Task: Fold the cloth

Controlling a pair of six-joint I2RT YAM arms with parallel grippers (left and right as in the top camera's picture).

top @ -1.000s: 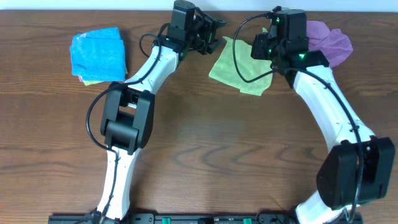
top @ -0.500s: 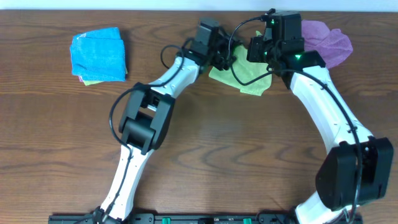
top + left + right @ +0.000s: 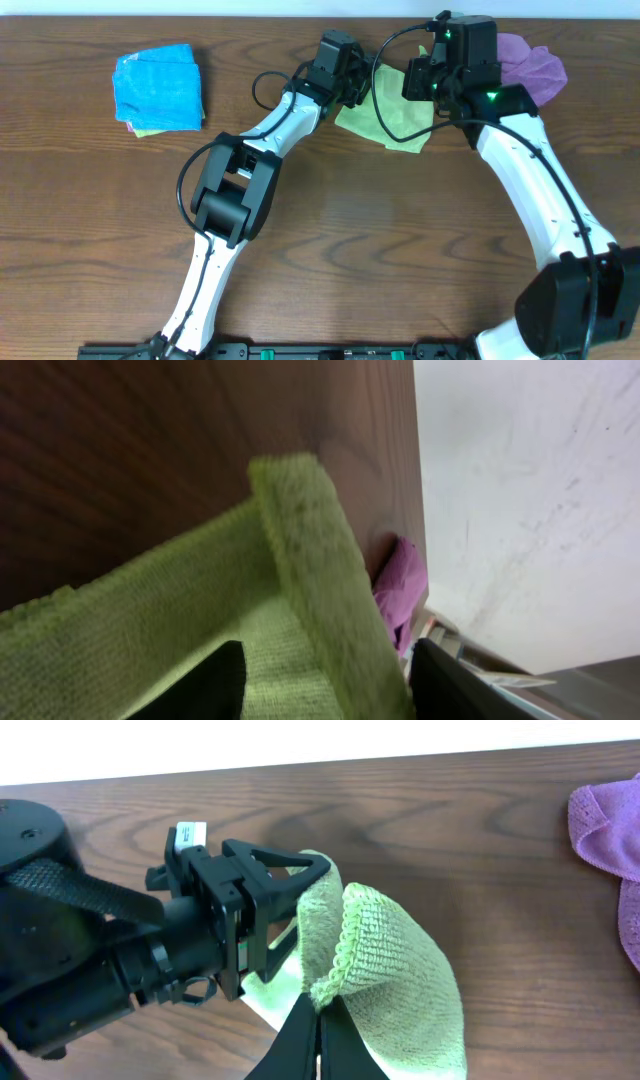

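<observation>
Robotics lab, wooden table [image 3: 350,260], white wall [image 3: 530,490]

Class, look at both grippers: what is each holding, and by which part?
The right gripper pinches the green cloth by its hemmed edge. The left gripper holds nothing yet: its jaws stand apart around a raised edge.

Overhead: green cloth [image 3: 385,122] hangs over far-centre of table [image 3: 330,240], partly hidden under both wrists. L gripper [image 3: 360,88] at its left edge, R gripper [image 3: 422,82] over its far-right part; jaw state unclear from here. Just behind R wrist: purple cloth [image 3: 535,62]. Far left, well apart: blue folded cloth [image 3: 158,85].
</observation>
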